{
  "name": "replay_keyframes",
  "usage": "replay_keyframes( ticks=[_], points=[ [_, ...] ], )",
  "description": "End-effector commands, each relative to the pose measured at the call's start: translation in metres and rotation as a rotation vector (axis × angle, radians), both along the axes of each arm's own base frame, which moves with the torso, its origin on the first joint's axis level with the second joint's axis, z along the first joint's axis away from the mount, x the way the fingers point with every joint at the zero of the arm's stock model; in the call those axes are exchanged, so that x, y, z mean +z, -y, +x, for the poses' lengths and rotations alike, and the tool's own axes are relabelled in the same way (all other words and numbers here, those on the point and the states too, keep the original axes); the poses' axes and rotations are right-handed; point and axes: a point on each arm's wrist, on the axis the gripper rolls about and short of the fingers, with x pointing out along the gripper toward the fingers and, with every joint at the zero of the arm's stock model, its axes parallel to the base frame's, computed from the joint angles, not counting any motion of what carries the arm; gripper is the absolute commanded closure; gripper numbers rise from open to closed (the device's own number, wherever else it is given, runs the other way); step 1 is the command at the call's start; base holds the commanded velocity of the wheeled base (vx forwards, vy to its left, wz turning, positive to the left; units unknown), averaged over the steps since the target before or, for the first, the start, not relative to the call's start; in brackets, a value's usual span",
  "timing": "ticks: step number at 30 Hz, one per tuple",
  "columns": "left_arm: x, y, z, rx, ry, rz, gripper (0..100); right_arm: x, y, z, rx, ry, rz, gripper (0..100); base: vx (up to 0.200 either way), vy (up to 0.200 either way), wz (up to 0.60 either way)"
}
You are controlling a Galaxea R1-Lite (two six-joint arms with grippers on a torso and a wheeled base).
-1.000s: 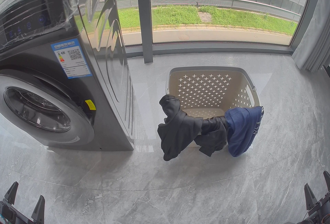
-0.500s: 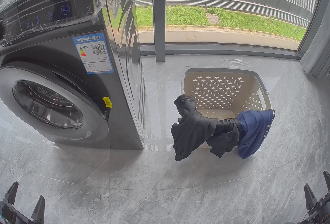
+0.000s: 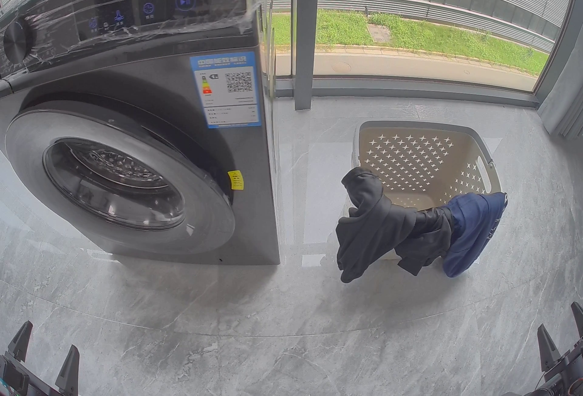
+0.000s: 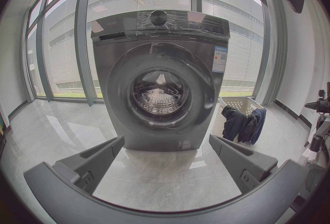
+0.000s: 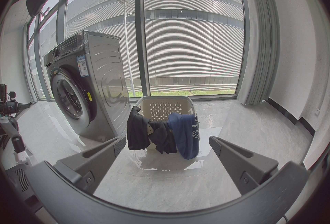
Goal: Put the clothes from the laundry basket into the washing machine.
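A dark grey washing machine (image 3: pixel 139 112) stands on the floor at the left, its round glass door (image 3: pixel 115 182) closed. To its right sits a beige laundry basket (image 3: pixel 425 157) with star-shaped holes. Black clothes (image 3: pixel 376 224) and a blue garment (image 3: pixel 470 227) hang over the basket's near rim. My left gripper (image 3: pixel 44 355) is low at the bottom left, open, far from the machine (image 4: pixel 158 80). My right gripper (image 3: pixel 562 333) is at the bottom right, open and empty, well short of the basket (image 5: pixel 165 106) and its clothes (image 5: pixel 161 132).
Grey marble floor (image 3: pixel 291 324) spreads between me and both objects. A tall glass wall with a dark upright frame (image 3: pixel 306 21) runs behind them. A grey curtain (image 3: pixel 562 94) hangs at the far right.
I have moved left, so the whole scene has shifted right; the washing machine's front now faces me more squarely. Neither gripper has changed, and the clothes lie as before.
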Motion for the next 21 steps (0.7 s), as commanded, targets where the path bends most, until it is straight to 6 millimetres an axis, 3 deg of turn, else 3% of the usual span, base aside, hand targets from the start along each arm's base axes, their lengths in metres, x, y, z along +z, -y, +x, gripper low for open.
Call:
replay_keyframes(
  ticks=[1,13,21],
  points=[
    [-0.0048,0.0000,0.0002,0.000,-0.003,0.000,0,-0.0052,0.0000,0.0004,0.001,-0.005,0.000,0,0.000,0.200,0.00],
    [-0.0048,0.0000,0.0002,0.000,-0.003,0.000,0,-0.0052,0.0000,0.0004,0.001,-0.005,0.000,0,0.000,0.000,0.00],
    [-0.0048,0.0000,0.0002,0.000,-0.003,0.000,0,-0.0052,0.0000,0.0004,0.001,-0.005,0.000,0,0.000,0.200,0.00]
  ],
)
